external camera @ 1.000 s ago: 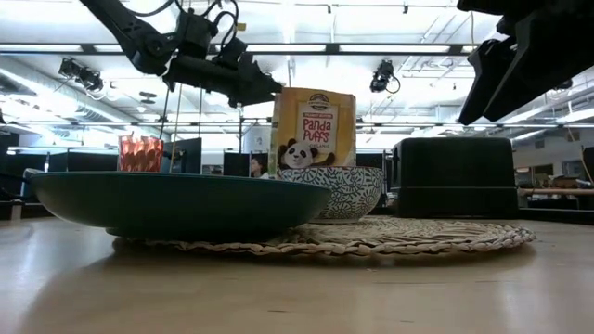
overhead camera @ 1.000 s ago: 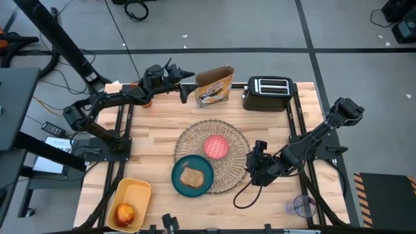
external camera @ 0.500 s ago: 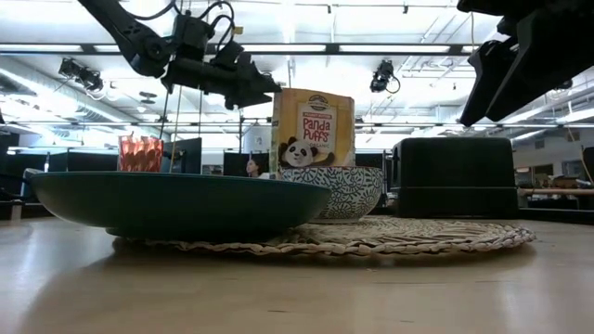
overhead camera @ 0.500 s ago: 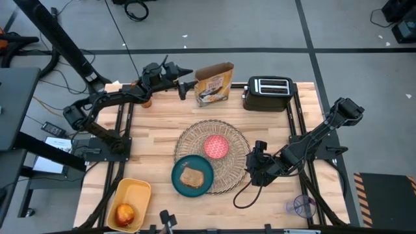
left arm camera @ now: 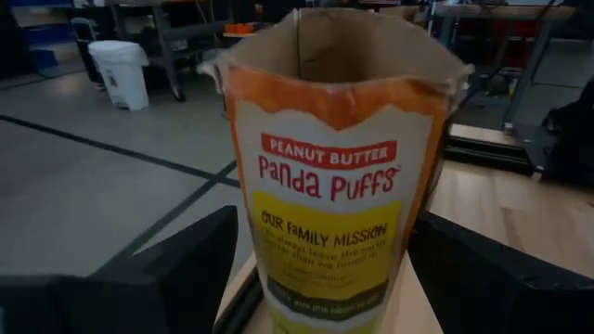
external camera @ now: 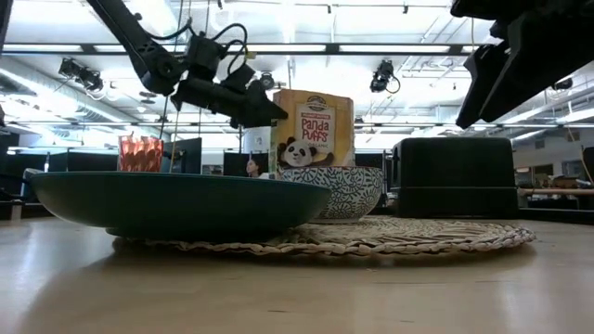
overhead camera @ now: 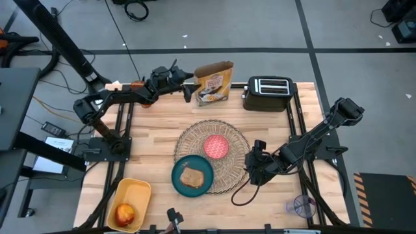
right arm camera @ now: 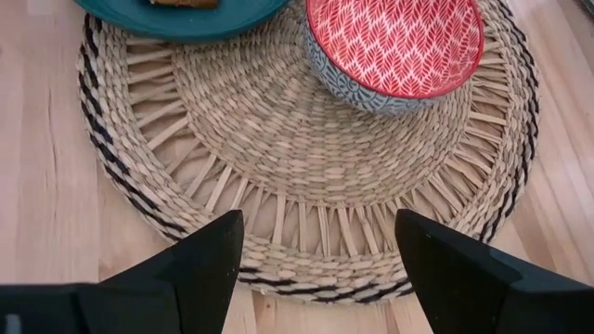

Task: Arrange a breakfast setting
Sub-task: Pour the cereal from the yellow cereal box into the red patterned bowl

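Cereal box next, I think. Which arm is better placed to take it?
Probably the left. The left gripper is open right at the cereal box, fingers either side of it in its wrist view. The right gripper hovers far off by the placemat.

Left gripper [overhead camera: 189, 90] is reaching across the table's far edge, fingers spread; right gripper [overhead camera: 250, 170] is hovering low, fingers parted.

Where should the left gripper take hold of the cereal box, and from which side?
Probably across the narrow upper sides of the cereal box, coming level from the table's left: it stands upright, top open, and the open left gripper already faces it.
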`<state>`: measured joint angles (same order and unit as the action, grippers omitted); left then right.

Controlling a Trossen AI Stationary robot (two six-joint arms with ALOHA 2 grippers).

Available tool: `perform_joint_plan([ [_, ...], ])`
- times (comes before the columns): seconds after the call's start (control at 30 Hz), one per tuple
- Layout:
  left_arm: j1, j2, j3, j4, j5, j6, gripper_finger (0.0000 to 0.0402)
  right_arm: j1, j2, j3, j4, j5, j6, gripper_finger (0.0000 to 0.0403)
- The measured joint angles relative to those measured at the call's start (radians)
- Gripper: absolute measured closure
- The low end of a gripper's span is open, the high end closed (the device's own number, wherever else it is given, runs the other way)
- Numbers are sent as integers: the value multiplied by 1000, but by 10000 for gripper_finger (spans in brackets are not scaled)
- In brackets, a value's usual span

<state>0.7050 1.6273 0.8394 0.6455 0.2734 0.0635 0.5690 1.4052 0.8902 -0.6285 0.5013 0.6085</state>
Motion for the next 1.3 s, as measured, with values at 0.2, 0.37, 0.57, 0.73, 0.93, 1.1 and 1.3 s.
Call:
perform_joint_plan([
  [0.2, -3, 73, 0, 76, 31, -6, 87, -7, 0, 0, 24, 0, -24, 114],
  [0.37, -22, 144, 0, 133, 137, 4, 88, -7, -8, 0, 89, 2, -125, 111],
  [0.57, -42, 178, 1, 156, 100, 32, 95, -7, -109, 0, 133, 66, -225, 110],
  [0.73, -61, 234, 1, 167, 12, 38, 121, -7, -204, 0, 135, 148, -292, 110],
  [0.93, -81, 254, 1, 210, -71, 22, 179, -8, -240, 0, 136, 182, -306, 110],
  [1.1, -81, 245, 1, 286, -72, -35, 251, -8, -227, 0, 132, 188, -317, 110],
  [1.3, -74, 244, 1, 315, -71, -64, 336, -8, -225, 0, 133, 213, -313, 110],
])
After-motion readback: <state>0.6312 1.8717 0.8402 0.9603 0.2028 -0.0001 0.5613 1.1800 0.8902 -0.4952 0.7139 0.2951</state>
